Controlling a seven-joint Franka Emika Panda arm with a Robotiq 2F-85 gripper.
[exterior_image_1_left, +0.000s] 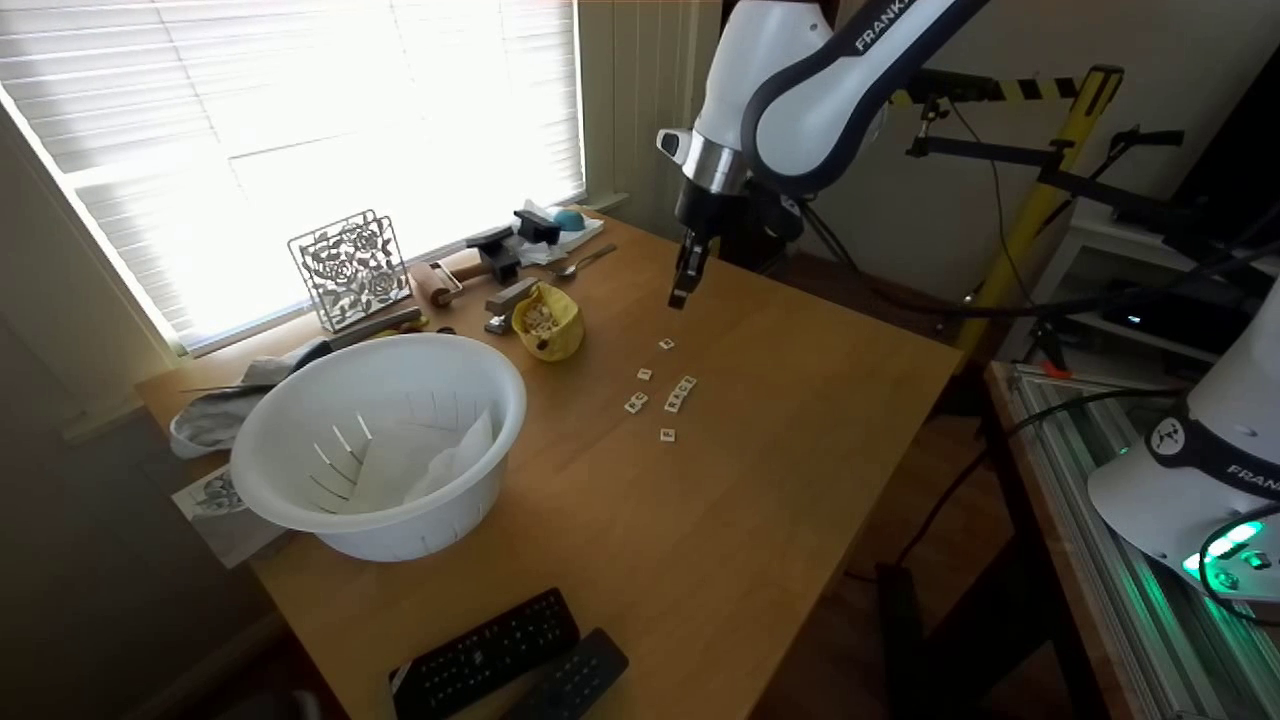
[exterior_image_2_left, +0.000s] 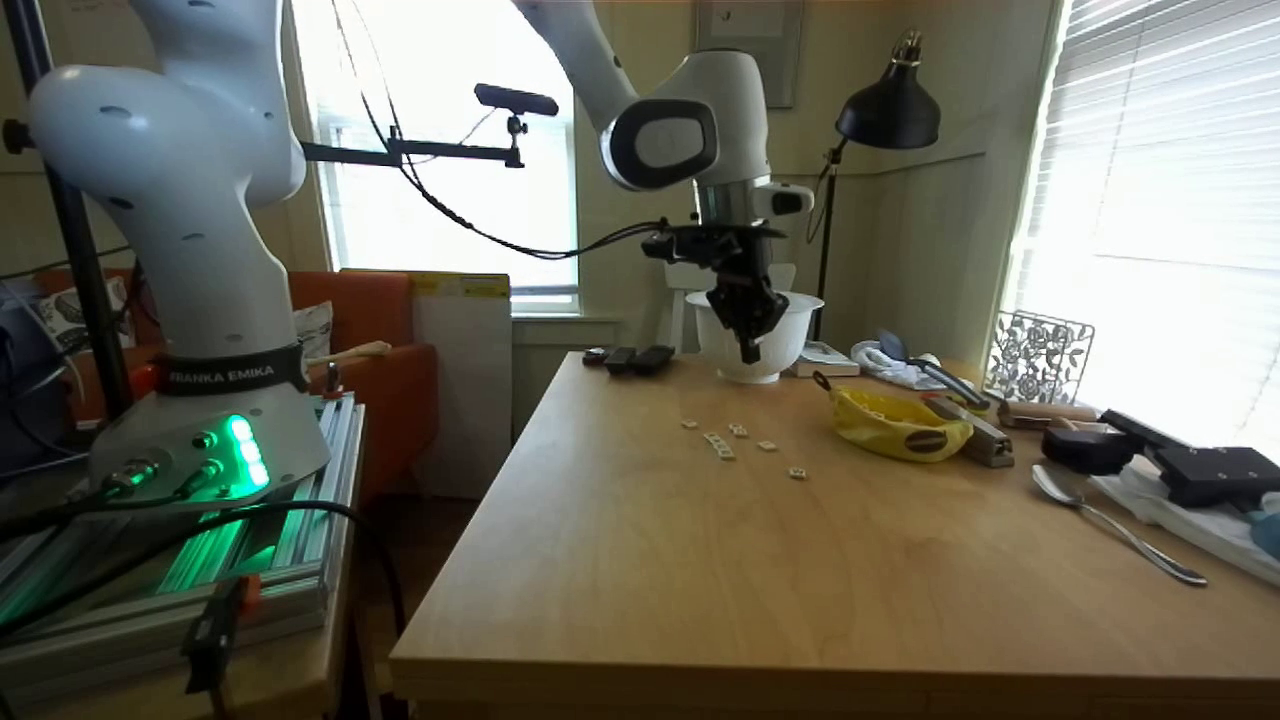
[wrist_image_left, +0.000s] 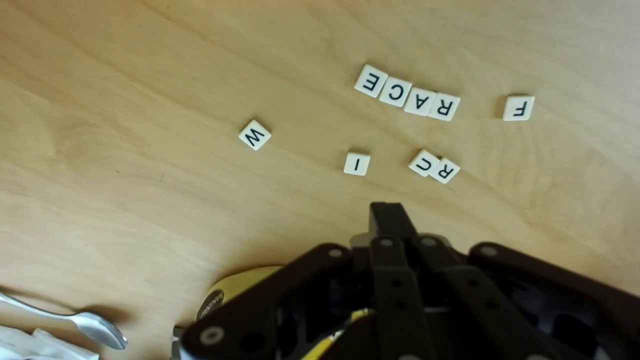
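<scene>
Above the table (exterior_image_1_left: 790, 430), the gripper (exterior_image_1_left: 679, 298) hangs with its jaws pressed together. Letter tiles (wrist_image_left: 419, 101) lie below, well in from the edges — four spell RACE — and a yellow pouch (exterior_image_1_left: 556, 343) sits toward the window-side edge.

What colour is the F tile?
The F tile is off-white, lettered black, clearest in the wrist view.

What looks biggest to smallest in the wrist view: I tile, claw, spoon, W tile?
1. Claw, seen close up
2. Spoon, partly cut off
3. W tile and I tile: too alike to rank
</scene>
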